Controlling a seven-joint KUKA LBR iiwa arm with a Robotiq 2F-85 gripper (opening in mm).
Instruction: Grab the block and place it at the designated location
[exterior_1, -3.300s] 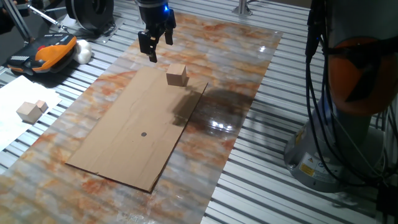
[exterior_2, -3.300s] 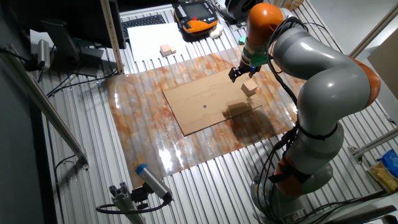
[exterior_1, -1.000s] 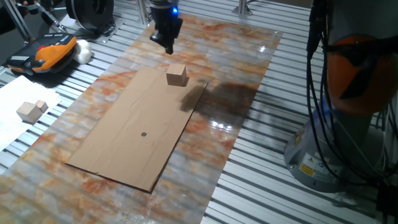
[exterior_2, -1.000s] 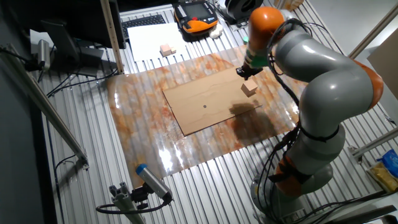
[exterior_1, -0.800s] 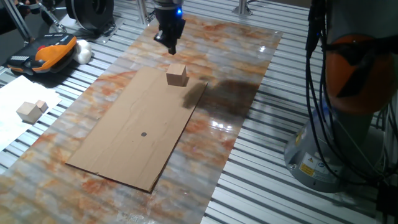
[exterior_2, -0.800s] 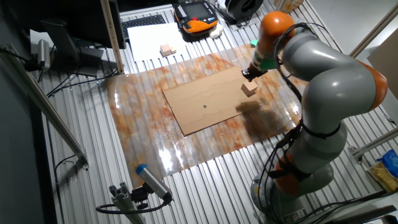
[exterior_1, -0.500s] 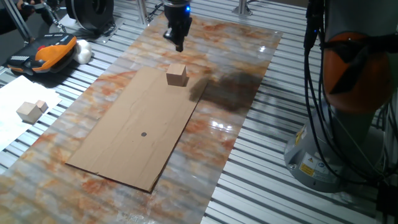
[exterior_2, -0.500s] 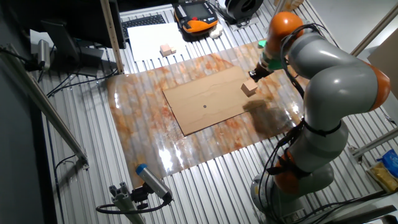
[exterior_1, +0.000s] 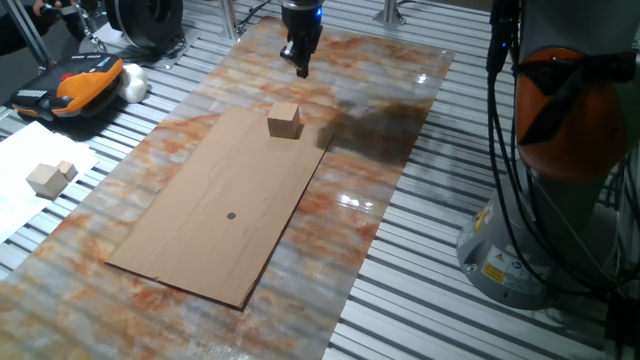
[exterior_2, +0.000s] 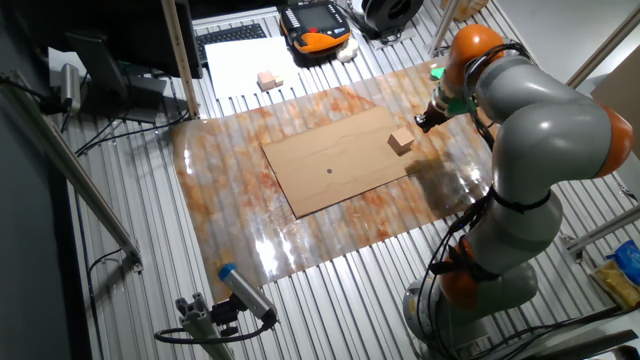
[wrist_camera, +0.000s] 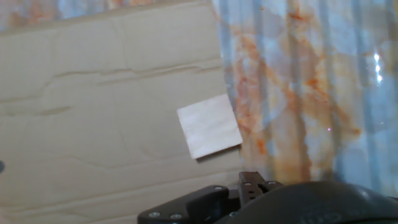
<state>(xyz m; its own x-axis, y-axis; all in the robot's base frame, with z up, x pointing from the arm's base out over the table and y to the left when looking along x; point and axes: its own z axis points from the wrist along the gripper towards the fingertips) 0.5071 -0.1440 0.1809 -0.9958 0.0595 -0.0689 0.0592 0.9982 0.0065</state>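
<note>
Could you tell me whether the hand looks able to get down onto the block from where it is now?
Probably yes. The block sits alone near a corner of the cardboard sheet with nothing on or beside it. The hand hangs above the mat just past it, so it must shift over first.

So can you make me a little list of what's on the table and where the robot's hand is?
block: sits on the cardboard near its far corner, nothing holding it
dot: on the cardboard, far from the block
hand: up above the mat, off to one side of the block, not touching it
hand open or shut: cannot tell
two pale blocks: on white paper beside the mat
orange and black device: at the table's far edge
job done: not yet
</note>
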